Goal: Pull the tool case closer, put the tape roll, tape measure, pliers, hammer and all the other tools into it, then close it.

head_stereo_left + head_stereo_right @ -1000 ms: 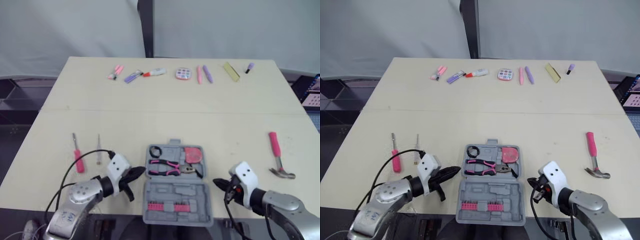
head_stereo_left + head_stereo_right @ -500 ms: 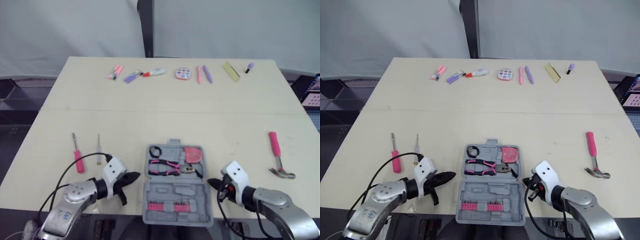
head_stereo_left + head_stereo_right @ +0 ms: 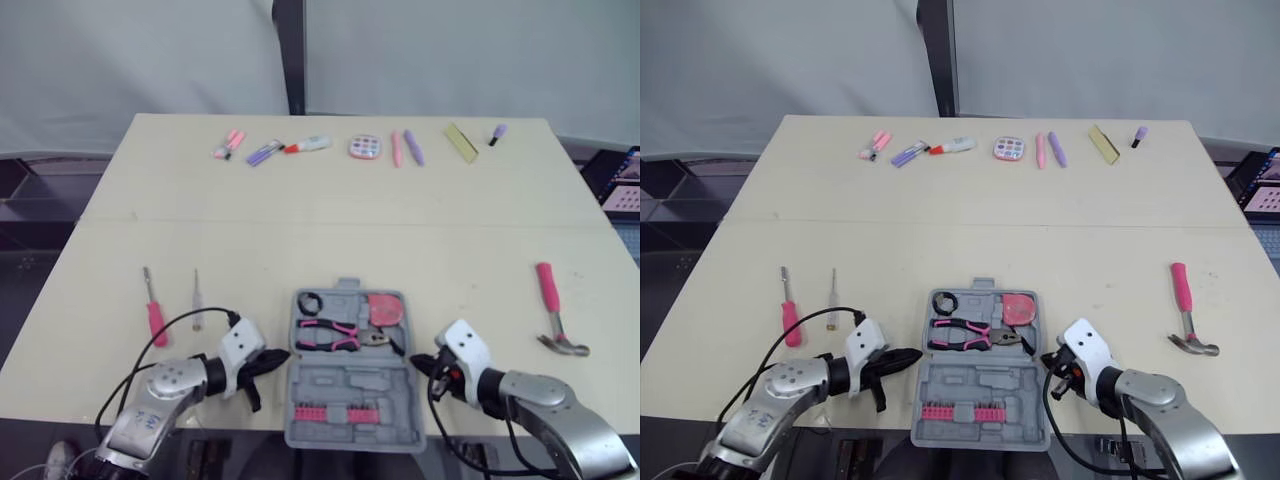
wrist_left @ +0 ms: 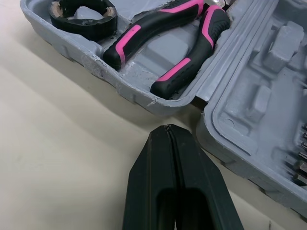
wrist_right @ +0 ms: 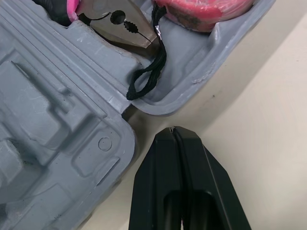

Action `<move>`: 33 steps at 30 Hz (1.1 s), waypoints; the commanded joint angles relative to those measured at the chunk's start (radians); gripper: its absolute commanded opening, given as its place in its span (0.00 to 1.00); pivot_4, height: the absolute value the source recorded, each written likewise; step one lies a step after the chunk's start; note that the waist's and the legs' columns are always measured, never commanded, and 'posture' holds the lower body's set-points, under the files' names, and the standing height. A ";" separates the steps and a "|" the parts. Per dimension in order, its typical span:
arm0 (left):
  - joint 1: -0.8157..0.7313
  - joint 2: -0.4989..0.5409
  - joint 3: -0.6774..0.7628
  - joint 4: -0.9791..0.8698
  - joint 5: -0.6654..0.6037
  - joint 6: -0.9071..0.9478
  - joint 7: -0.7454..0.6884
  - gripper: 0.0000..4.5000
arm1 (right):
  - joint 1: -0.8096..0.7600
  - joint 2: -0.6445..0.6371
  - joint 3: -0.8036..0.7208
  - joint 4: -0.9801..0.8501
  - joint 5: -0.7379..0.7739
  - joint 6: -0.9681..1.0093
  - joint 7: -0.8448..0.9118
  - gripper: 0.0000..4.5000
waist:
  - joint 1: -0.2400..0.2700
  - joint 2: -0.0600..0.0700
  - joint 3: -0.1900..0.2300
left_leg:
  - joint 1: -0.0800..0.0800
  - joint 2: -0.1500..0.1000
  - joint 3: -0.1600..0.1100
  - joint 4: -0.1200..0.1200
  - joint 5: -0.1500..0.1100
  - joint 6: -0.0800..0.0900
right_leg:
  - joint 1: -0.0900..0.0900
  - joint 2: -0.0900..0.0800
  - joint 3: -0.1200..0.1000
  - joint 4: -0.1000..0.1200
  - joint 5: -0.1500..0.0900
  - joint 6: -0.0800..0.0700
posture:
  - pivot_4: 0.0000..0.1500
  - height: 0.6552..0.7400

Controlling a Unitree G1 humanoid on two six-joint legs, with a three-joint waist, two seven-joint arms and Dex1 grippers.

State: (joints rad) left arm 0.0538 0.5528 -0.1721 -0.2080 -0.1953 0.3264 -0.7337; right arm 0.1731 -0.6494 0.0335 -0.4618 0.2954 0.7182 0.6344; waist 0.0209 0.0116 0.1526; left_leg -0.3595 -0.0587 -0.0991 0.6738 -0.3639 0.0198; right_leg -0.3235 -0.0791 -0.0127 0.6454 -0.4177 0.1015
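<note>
Centrally, moulded grey plastic tool case (image 3: 350, 385)

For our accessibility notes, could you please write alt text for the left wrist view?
The left gripper, jaws shut, points at the hinge gap between the two halves of the open grey tool case, over the beige table. One half holds pink-and-black pliers and a black tape roll.

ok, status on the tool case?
Left gripper shut, right gripper shut, both empty, flanking open tool case. Tape roll, pliers, tape measure in; hammer, screwdrivers out. Nothing blocking.
</note>
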 commanded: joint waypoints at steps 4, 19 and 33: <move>-0.017 -0.009 -0.018 0.030 0.015 -0.033 -0.020 0.00 | -0.010 0.014 0.006 -0.011 0.001 0.004 -0.011 0.01 | 0.000 0.000 0.000 | 0.000 0.000 0.000 0.000 0.000 0.000 | 0.000 0.000 0.000 0.000 0.000 0.000 | 1.00 0.69; -0.083 -0.060 -0.064 0.097 0.045 -0.063 -0.042 0.00 | -0.042 0.031 0.035 0.012 -0.007 -0.001 -0.007 0.01 | 0.000 0.000 0.000 | 0.000 0.000 0.000 0.001 0.000 0.000 | 0.000 0.000 -0.001 0.001 0.000 0.000 | 1.00 0.69; -0.093 -0.084 -0.049 0.146 0.061 -0.099 -0.046 0.00 | -0.085 0.056 0.060 0.052 -0.024 -0.010 -0.008 0.01 | -0.001 0.000 -0.001 | 0.000 0.000 0.000 0.003 0.000 0.000 | 0.001 0.000 0.000 0.001 0.000 0.000 | 1.00 0.69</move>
State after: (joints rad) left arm -0.0307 0.4862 -0.2048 -0.0648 -0.1403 0.2374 -0.7851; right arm 0.1005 -0.6121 0.0681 -0.4144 0.2706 0.7226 0.6344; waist 0.0202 0.0112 0.1517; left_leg -0.3593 -0.0587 -0.0993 0.6770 -0.3639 0.0198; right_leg -0.3228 -0.0792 -0.0129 0.6464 -0.4177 0.1015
